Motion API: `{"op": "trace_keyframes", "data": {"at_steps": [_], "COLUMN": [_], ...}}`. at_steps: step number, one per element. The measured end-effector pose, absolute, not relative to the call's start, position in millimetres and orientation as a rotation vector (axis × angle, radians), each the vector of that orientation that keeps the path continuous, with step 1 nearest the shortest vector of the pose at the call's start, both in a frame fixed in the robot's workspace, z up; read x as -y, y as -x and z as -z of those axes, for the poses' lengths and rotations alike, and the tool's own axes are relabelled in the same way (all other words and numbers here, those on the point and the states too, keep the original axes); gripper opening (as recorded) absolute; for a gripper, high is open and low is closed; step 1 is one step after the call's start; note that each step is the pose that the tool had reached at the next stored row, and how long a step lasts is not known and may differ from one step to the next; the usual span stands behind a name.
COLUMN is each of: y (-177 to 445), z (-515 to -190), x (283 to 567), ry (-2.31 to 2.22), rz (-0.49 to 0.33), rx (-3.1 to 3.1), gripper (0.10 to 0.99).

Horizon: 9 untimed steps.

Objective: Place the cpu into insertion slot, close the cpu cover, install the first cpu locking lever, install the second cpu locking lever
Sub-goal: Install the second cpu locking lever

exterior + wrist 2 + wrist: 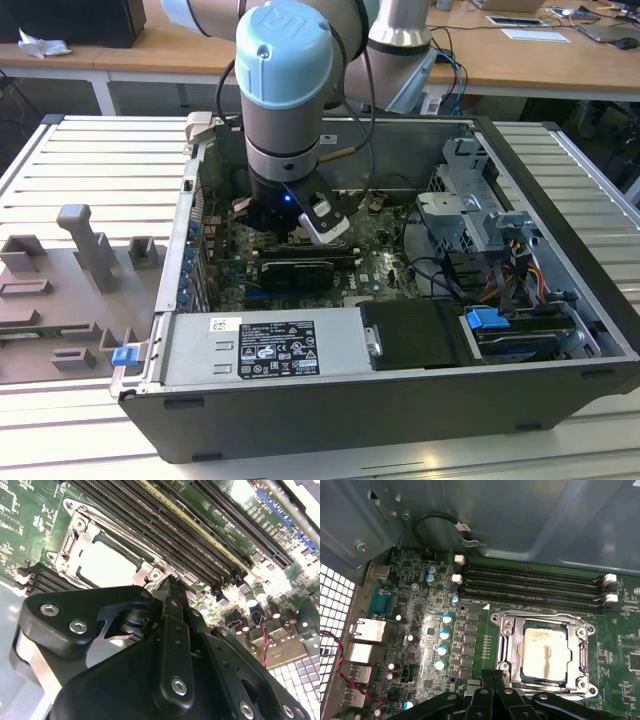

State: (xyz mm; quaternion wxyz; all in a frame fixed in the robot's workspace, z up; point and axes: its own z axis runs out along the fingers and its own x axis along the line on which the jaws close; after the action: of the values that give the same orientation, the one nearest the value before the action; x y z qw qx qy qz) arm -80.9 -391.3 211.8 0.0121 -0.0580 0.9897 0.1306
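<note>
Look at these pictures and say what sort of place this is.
Probably a robotics lab or workshop: an opened computer case lies on a slatted metal table, a robot arm reaches into it, and wooden desks with cables stand behind.

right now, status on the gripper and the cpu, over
Gripper shut, holding nothing, at the socket's edge. Cpu seated in the insertion slot, cpu cover down around it. Memory slots alongside, clear of the fingers.

Slatted metal bench (90,160), wooden desks (540,60) with cables behind.
</note>
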Motion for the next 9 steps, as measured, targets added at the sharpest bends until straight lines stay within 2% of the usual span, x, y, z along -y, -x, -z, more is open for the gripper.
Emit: {"op": "trace_keyframes", "data": {"at_steps": [9], "y": [80.9], "z": [-222.5], "x": [391.2], "ry": [0.181], "rz": [-0.408], "rx": [-3.085], "gripper": [0.106]}}
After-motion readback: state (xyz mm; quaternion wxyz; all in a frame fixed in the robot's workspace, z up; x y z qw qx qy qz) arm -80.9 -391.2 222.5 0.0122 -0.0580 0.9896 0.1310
